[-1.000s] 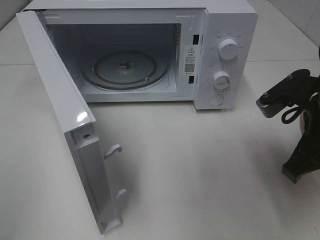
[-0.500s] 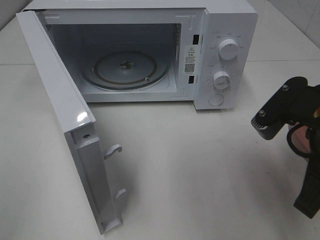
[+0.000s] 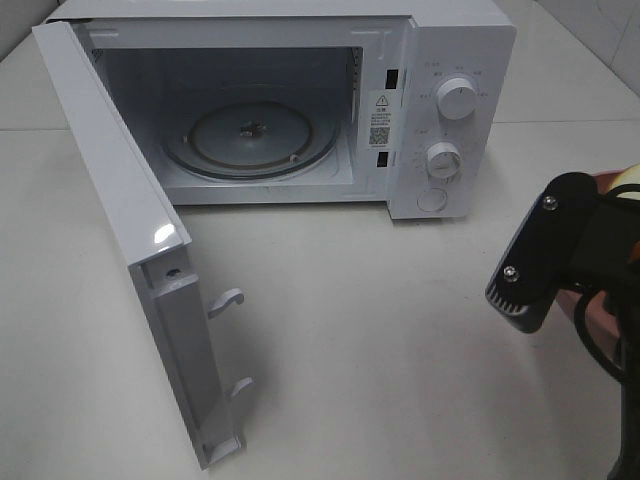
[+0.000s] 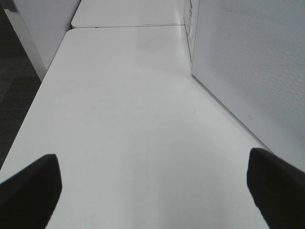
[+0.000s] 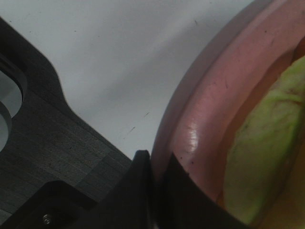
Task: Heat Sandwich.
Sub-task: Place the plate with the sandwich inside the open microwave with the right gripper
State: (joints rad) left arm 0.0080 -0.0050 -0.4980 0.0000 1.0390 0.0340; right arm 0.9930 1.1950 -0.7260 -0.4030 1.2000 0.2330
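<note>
The left gripper (image 4: 152,191) is seen only in its own wrist view. Its two dark fingers (image 4: 33,186) are spread wide apart with nothing between them, above the bare white surface (image 4: 124,109). A white dotted panel (image 4: 248,62) of the microwave is seen just beside this gripper; whether it is the door or a side wall cannot be told.

In the exterior high view, the microwave door (image 3: 110,170) is swung fully open at the left, with its two latch hooks (image 3: 228,300) pointing out from its free edge. The microwave (image 3: 460,40) itself is set toward the back of the surface. Inside the open cavity, a round glass turntable (image 3: 250,135) is seen lying flat, and nothing rests on it. To the right of the cavity, a warning label (image 3: 380,118) is stuck on the frame. Further right, an upper knob (image 3: 457,100) and a lower knob (image 3: 444,158) are mounted on the control panel, with a round button (image 3: 432,199) below them.

At the far right edge, the right arm (image 3: 545,260) is seen, well apart from the microwave. The right gripper (image 5: 155,167) is clamped on the rim of a pink plate (image 5: 209,119). The sandwich (image 5: 267,148) is carried on that plate, to the right of the microwave and outside it; only a yellow-green part of it is shown in the right wrist view.
</note>
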